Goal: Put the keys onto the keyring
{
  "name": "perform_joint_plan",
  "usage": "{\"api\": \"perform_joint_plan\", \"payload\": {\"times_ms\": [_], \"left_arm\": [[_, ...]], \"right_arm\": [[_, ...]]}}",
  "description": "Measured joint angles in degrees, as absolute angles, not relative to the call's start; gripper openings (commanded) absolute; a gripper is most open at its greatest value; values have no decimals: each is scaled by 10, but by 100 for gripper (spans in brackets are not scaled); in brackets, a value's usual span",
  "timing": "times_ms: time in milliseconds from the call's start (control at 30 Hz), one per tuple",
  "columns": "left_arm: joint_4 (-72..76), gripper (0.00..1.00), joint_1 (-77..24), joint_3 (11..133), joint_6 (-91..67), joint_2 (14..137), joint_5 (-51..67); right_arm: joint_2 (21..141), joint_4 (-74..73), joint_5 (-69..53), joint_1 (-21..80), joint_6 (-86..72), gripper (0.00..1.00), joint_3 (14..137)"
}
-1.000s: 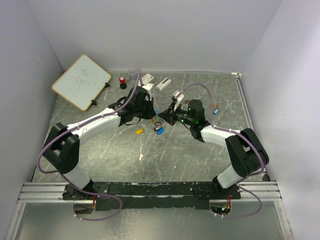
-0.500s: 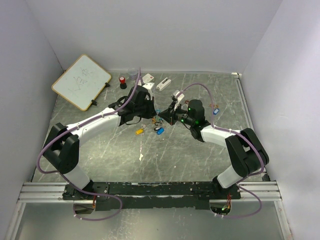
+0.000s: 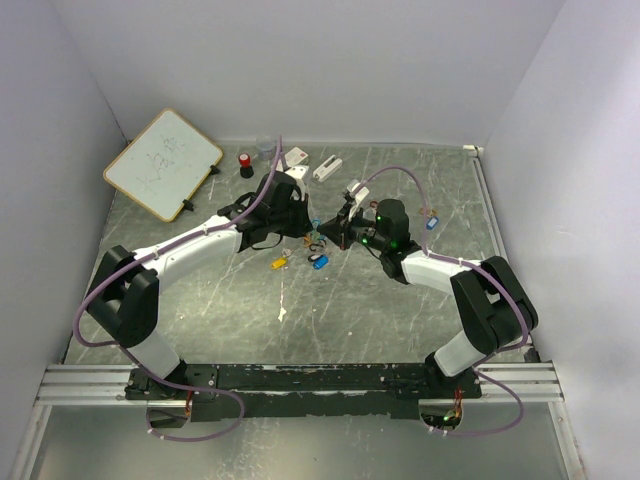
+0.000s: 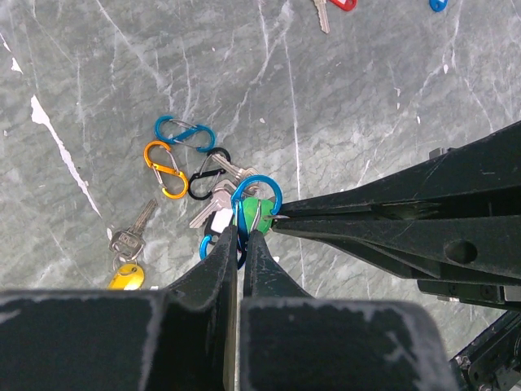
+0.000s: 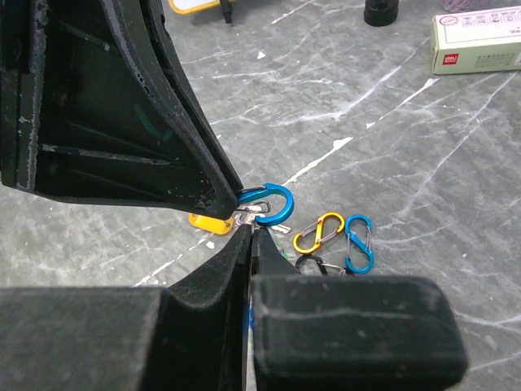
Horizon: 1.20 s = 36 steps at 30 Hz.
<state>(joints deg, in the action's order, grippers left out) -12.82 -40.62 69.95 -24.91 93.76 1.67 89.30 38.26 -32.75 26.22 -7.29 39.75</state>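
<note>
Left gripper [image 4: 242, 236] and right gripper [image 5: 248, 236] are both pressed together, tips meeting mid-table at the blue keyring [image 4: 257, 194] and a green key [image 4: 251, 215]. I cannot tell which tip pinches which. Neither arm has moved in the last second, so threading is probably not finished.

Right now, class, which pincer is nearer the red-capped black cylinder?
Left, narrowly. The left pincer lies in front and right of the red-capped cylinder; the right pincer meets it tip to tip from farther right.
</note>
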Motion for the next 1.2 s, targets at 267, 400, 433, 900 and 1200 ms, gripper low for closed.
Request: {"api": "perform_joint_plan", "payload": {"times_ms": [267, 400, 433, 900, 1200], "left_arm": [[-133, 7, -406, 706, -249, 947, 16], [-135, 7, -408, 708, -249, 952, 16], [-136, 7, -408, 708, -249, 953, 16], [-138, 7, -408, 708, -249, 954, 16], [-138, 7, -408, 708, -249, 954, 16]], "right_arm": [[893, 383, -328, 262, -73, 0, 397], [893, 383, -328, 262, -73, 0, 397], [893, 383, -328, 262, -73, 0, 397], [893, 383, -321, 262, -76, 0, 397], [893, 380, -310, 262, -76, 0, 397]]}}
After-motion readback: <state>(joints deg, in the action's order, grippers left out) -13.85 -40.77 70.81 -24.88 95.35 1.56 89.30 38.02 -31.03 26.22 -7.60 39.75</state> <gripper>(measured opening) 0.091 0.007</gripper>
